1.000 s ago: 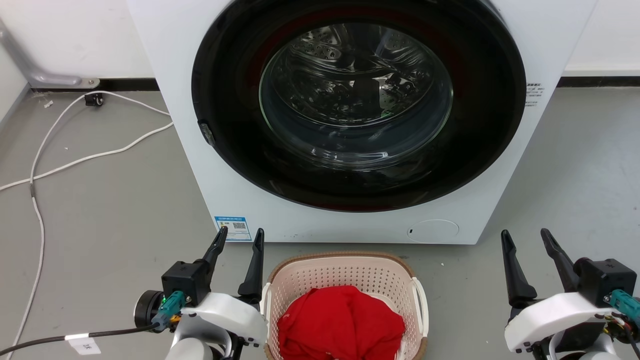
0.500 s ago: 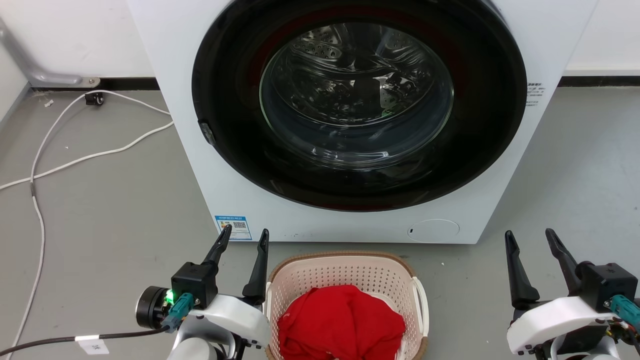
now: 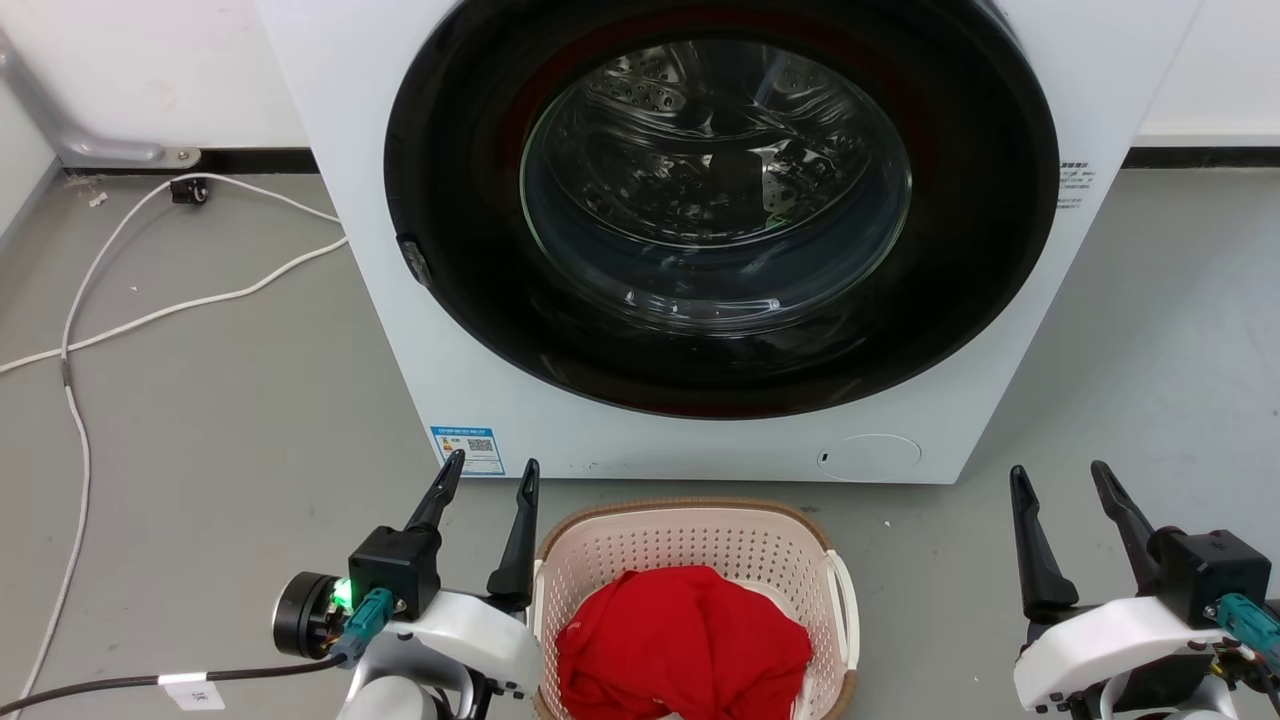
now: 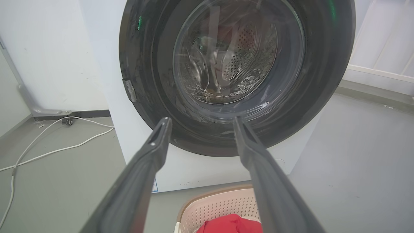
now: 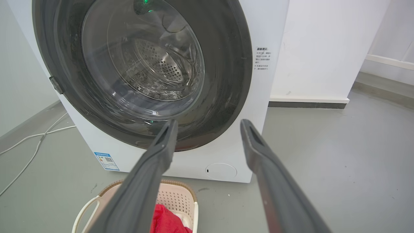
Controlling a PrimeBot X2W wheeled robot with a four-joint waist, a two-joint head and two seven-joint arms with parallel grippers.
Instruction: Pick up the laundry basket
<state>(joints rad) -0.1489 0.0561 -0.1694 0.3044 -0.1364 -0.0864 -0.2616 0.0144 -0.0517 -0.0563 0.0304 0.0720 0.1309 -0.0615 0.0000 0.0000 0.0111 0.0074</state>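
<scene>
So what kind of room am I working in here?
Most likely a laundry room or a laundry test area: a white front-loading washing machine stands here, and a laundry basket holding a red cloth sits on the bare grey floor in front of it.

This looks like a laundry corner set up in a plain test room rather than a lived-in home. A white front-loading washing machine (image 3: pixel 400 300) with a big round glass door (image 3: pixel 715 180) stands on a bare grey floor (image 3: pixel 200 450) against white walls (image 3: pixel 150 70) edged with black skirting (image 3: pixel 250 160). An energy label (image 3: pixel 467 450) is stuck to the machine's lower front. A loose white cable (image 3: pixel 165 315) trails across the floor beside it. In front sits a laundry basket (image 3: pixel 690 540) holding a red cloth (image 3: pixel 680 640). The right wrist view shows a white partition panel (image 5: pixel 323 48) beside the machine.
</scene>
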